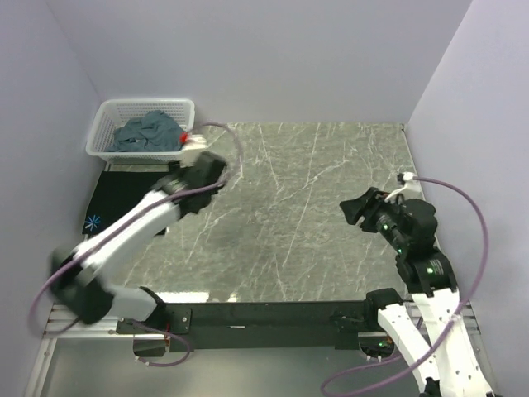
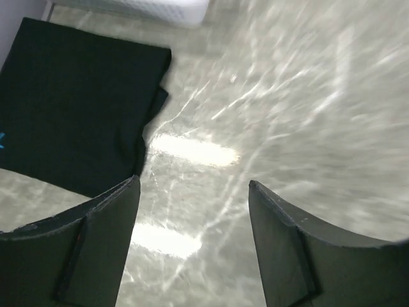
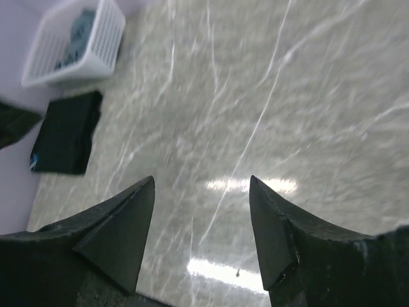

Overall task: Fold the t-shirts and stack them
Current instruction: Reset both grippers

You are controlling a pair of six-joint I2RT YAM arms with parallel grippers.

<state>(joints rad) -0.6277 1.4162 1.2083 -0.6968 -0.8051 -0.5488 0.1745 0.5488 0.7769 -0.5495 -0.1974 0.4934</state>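
Saw slate-blue t-shirts (image 1: 147, 132) bunched inside white basket (image 1: 136, 155), upper left of frame; found folded black t-shirt (image 1: 116, 194) flat on table (image 1: 314, 190) just below; noted both jaws parted, gripping nothing

We've got the black t-shirt (image 2: 77, 109) lying folded flat on the marble table (image 2: 307, 96), upper left, with a bit of blue print (image 2: 2, 139) at the edge. The left gripper (image 2: 193, 183) hangs over the marble, jaws apart, holding nothing.
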